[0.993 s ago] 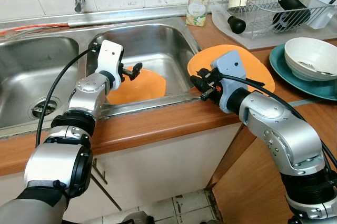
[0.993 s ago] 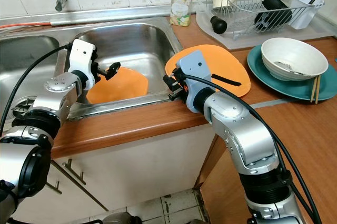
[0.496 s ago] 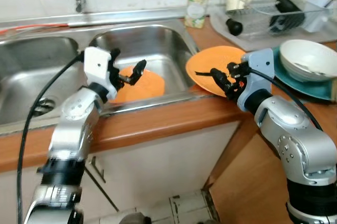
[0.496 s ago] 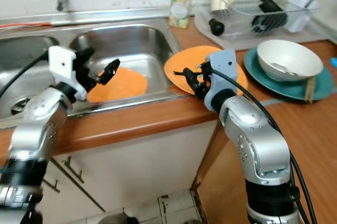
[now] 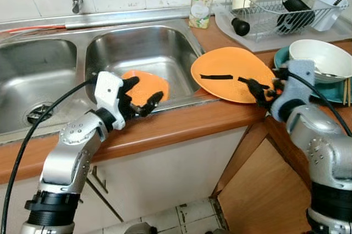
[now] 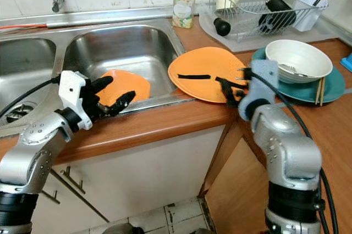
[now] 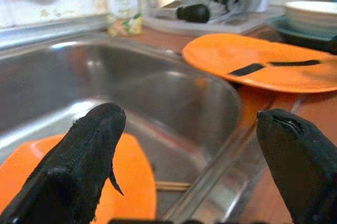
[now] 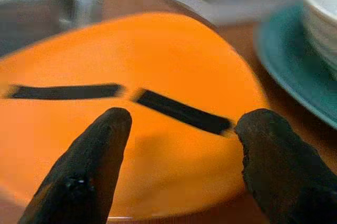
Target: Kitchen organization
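Left eye view: both jaws spread, empty; soap bottle (image 5: 199, 6), dish rack (image 5: 275, 3) behind sink (image 5: 110, 53).

The left gripper (image 6: 113, 95), fingers spread, hovers over the orange plate (image 6: 132, 83) in the sink (image 6: 132, 42); the right gripper (image 6: 231, 88), fingers apart, sits at the counter plate (image 6: 201, 66) (two black strips on top)
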`<state>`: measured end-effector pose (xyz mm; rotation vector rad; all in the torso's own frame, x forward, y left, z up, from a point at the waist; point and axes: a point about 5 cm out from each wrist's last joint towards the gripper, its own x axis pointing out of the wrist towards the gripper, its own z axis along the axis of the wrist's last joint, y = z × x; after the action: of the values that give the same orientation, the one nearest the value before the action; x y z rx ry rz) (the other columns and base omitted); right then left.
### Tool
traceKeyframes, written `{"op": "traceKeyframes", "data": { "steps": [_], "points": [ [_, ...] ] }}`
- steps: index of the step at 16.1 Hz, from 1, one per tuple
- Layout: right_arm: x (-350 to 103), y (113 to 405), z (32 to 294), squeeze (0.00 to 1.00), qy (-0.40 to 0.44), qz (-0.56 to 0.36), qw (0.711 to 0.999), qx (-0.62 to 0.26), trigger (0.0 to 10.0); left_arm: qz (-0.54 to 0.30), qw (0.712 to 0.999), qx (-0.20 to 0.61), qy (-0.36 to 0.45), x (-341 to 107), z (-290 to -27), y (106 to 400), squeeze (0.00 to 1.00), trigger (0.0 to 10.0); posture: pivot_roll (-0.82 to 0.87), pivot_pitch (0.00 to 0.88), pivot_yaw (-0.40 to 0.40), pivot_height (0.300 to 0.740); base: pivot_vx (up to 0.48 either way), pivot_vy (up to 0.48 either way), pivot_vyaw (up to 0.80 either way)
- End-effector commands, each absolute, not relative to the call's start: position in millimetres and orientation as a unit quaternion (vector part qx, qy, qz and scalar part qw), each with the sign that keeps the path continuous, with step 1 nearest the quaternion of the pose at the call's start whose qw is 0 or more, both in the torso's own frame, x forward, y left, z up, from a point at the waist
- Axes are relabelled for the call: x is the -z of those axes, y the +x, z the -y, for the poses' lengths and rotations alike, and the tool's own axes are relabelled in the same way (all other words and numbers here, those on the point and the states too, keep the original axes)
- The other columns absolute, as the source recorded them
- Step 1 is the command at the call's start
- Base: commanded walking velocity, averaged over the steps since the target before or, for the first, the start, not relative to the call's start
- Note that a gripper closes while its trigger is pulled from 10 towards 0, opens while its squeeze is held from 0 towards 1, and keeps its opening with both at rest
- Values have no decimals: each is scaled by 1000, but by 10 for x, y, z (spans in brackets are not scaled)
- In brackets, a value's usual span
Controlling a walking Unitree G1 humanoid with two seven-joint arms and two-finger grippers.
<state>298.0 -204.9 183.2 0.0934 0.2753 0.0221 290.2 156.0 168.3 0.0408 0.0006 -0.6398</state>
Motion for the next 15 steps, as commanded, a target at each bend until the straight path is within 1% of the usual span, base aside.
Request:
{"op": "traceKeyframes", "data": {
  "steps": [1, 2, 3, 4, 5, 7, 10, 11, 12, 13, 14, 15],
  "points": [
    [-1870, 3012, 2149, 1000, 56, -140, 988, 15, 10000, -6, 943, 332, 19, -1696, -1540, 2859, 1000, 10000, -37, 0, 25, 740, 0, 0, 0],
    [-1872, 3019, 2181, 1000, 56, -143, 988, 26, 10000, -7, 941, 338, 19, -1697, -1531, 2844, 1000, 10000, -37, 0, 25, 740, 0, 0, 0],
    [-1862, 3027, 2238, 847, 55, -153, 986, 45, 10000, -10, 936, 351, 18, -1698, -1516, 2811, 1000, 10000, -37, 0, 25, 740, 0, 0, 0],
    [-1845, 3028, 2270, 294, 55, -162, 984, 55, 10000, -11, 933, 359, 17, -1696, -1505, 2791, 1000, 10000, -39, 0, 24, 740, 0, 0, 0],
    [-1791, 3033, 2312, 0, 74, -180, 979, 61, 10000, -19, 923, 385, 11, -1685, -1477, 2723, 1000, 10000, -39, 0, 24, 740, 0, 0, 0],
    [-1740, 3054, 2272, 0, 120, -195, 973, 38, 10000, -29, 915, 403, 10, -1668, -1463, 2661, 1000, 10000, -37, 0, 29, 740, 0, 0, 0],
    [-1691, 3117, 2261, 0, 172, -206, 963, 32, 10000, -39, 908, 417, 9, -1653, -1452, 2606, 1000, 10000, -31, 0, 24, 740, 0, 0, 0],
    [-1688, 3139, 2246, 0, 194, -205, 959, 24, 9686, -39, 908, 418, 9, -1654, -1452, 2601, 1000, 10000, -31, 0, 24, 740, 0, 0, 0],
    [-1691, 3179, 2211, 0, 231, -203, 951, 8, 4431, -41, 907, 420, 7, -1656, -1452, 2591, 1000, 10000, -31, 0, 24, 740, 0, 0, 0],
    [-1692, 3205, 2175, 0, 245, -204, 948, -6, 1882, -42, 906, 422, 6, -1655, -1448, 2582, 1000, 10000, -31, 0, 24, 740, 0, 0, 0],
    [-1688, 3213, 2164, 0, 248, -206, 947, -9, 1373, -43, 906, 422, 6, -1654, -1446, 2578, 1000, 10000, -25, 0, 18, 740, 0, 0, 0],
    [-1682, 3237, 2126, 0, 259, -209, 943, -22, 0, -44, 905, 423, 6, -1652, -1441, 2571, 1000, 10000, -25, 0, 18, 740, 0, 0, 0]
  ]
}}
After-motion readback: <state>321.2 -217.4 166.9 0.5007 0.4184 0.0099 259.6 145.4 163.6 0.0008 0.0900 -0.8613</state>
